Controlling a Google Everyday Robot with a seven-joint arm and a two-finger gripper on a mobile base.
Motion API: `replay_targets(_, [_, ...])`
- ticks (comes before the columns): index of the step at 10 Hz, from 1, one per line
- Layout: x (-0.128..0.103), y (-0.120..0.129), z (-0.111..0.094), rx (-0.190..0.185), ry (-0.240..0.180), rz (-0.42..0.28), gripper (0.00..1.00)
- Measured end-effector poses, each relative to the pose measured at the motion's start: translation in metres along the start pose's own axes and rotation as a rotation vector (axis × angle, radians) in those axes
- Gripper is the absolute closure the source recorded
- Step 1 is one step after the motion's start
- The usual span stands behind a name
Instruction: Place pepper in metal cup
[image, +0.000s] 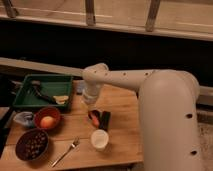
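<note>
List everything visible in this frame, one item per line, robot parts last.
pepper: one, red-orange, mid table, right under the arm's end
black block: one, beside the pepper
white cup: one, near front edge
fork: one, silver, front
bowl: one, red-brown, holds an orange fruit
dark bowl: one, front left, dark round contents
green tray: one, back left
table: one, wooden
gripper: one, at the white arm's end above the pepper
</note>
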Motion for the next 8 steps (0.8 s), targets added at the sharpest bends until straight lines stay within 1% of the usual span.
replay_targets(1, [-0.005,-0.003,-0.004,0.012,-0.013,-0.002,0.85])
replay_targets(2, [-0.008,-0.006,-0.008,0.023,-0.024,0.001,0.94])
replay_targets(3, [-0.01,-0.011,-0.013,0.033,-0.034,0.006,0.99])
replay_targets(5, [-0.011,-0.017,-0.018,0.045,-0.046,0.015,1.0])
replay_targets(6, [-0.011,-0.02,-0.017,0.046,-0.047,0.023,1.0])
replay_targets(8, [-0.011,-0.021,-0.014,0.037,-0.046,0.033,1.0])
